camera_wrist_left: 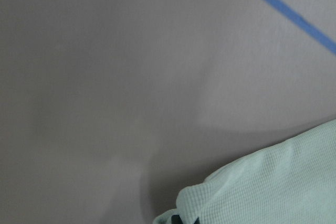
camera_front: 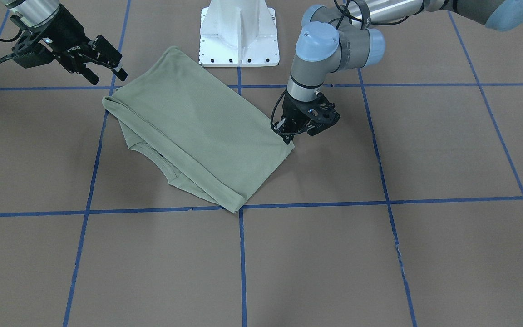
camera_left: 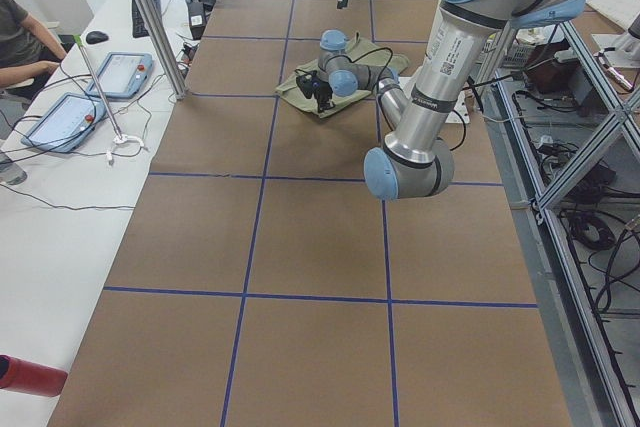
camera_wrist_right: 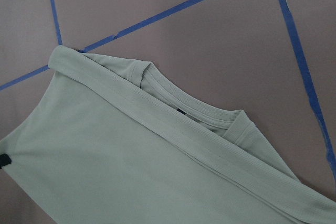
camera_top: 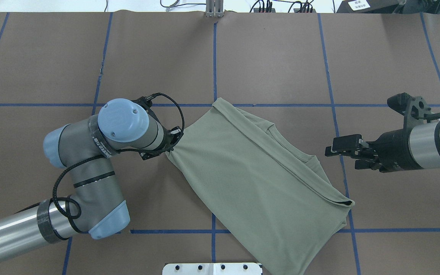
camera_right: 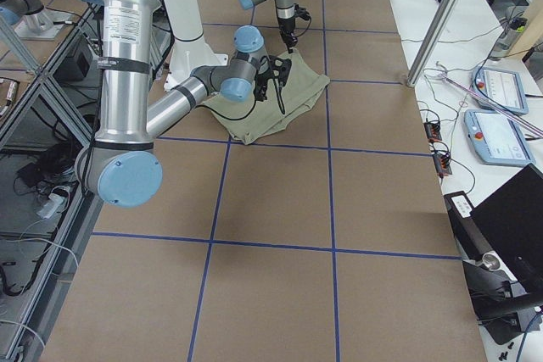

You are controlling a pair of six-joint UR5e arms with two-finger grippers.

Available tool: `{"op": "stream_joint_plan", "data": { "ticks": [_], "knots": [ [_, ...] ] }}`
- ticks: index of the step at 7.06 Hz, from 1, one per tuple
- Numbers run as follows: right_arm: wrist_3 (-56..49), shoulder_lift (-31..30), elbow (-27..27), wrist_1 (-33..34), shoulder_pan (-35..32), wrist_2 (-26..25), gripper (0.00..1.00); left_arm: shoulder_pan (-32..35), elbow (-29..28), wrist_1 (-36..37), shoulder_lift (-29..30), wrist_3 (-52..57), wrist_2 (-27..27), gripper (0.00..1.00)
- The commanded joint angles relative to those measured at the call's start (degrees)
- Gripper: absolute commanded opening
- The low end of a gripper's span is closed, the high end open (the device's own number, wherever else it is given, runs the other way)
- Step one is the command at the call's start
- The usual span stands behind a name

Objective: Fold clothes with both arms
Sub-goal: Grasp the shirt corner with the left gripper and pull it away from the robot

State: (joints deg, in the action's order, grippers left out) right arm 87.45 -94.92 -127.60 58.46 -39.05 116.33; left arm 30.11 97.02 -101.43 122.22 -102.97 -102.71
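Note:
The pale sage-green shirt [camera_front: 198, 122] lies folded on the brown table, with a long fold band running along it and the collar [camera_wrist_right: 210, 116] showing beneath. It also shows in the overhead view [camera_top: 250, 172]. My left gripper [camera_front: 288, 136] is low at the shirt's corner and shut on it; the cloth bunches there [camera_top: 169, 147], and the left wrist view shows that corner [camera_wrist_left: 283, 182]. My right gripper [camera_front: 108, 77] is open and empty, held above the table just off the shirt's opposite end [camera_top: 342, 156].
The white pedestal base [camera_front: 239, 36] stands at the robot's side, close to the shirt's edge. Blue tape lines [camera_front: 242, 263] grid the table. A side bench with tablets [camera_left: 120, 72] and a seated person runs along the far edge.

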Motion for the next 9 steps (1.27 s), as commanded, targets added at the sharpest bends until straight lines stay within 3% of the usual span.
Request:
{"op": "stream_joint_plan", "data": {
  "ticks": [1, 5, 6, 8, 9],
  "knots": [
    [0.0, 0.1, 0.1, 0.1, -0.7, 0.0, 1.0, 4.1, -5.3, -5.9, 0.7, 3.6, 2.9, 0.0],
    [0.0, 0.2, 0.5, 0.1, -1.4, 0.0, 1.0, 11.1, -17.4, -14.3, 7.0, 12.9, 5.2, 0.0],
    [-0.1, 0.2, 0.5, 0.2, -1.4, 0.0, 1.0, 11.5, -22.3, -18.2, 10.0, 13.8, 8.7, 0.0],
    [-0.2, 0.2, 0.5, 0.2, -1.5, 0.0, 1.0, 11.9, -38.2, -31.8, 17.8, 15.9, 13.6, 0.0],
    [-0.2, 0.2, 0.4, 0.2, -1.5, 0.0, 1.0, 12.2, -41.8, -36.2, 19.7, 17.0, 15.6, 0.0]
  ]
}}
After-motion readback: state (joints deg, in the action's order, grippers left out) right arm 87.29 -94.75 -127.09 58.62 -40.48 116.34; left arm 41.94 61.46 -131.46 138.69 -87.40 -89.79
